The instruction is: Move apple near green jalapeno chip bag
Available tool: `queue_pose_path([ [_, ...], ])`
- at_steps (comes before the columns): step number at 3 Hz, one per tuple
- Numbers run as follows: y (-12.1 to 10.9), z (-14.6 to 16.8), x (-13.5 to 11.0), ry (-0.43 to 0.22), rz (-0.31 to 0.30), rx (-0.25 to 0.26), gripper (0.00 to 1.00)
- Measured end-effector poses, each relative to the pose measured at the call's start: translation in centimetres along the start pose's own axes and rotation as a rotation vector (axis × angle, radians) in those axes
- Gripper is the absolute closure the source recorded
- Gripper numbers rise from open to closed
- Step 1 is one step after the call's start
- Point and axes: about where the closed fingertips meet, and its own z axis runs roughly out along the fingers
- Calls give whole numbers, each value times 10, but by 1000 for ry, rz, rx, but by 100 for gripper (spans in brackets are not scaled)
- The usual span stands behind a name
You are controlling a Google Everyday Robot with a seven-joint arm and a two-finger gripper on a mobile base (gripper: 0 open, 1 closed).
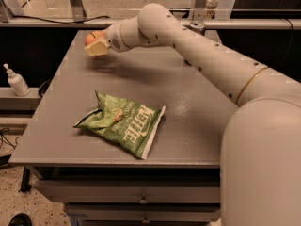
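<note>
The apple [90, 37], red-orange, is held in my gripper [96, 45] above the far left part of the grey table [188, 121]. The gripper's pale fingers [98, 48] are shut on the apple and cover most of it. The green jalapeno chip bag [123, 122], crumpled with white lettering, lies flat on the table's front middle, well in front of the gripper and a little to its right. My white arm reaches across the table from the right.
A white pump bottle [16, 80] stands on a ledge left of the table. A rail and dark shelving run behind the table. My robot's large white body [263, 164] fills the right foreground. Drawers sit under the table's front edge.
</note>
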Motion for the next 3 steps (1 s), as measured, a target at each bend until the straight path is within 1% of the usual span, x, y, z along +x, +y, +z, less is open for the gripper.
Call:
queue_pose_path([
  [1, 0, -38, 3, -23, 16, 22, 100],
  [2, 5, -74, 9, -37, 22, 33, 100],
  [3, 14, -120, 31, -35, 56, 43, 100],
])
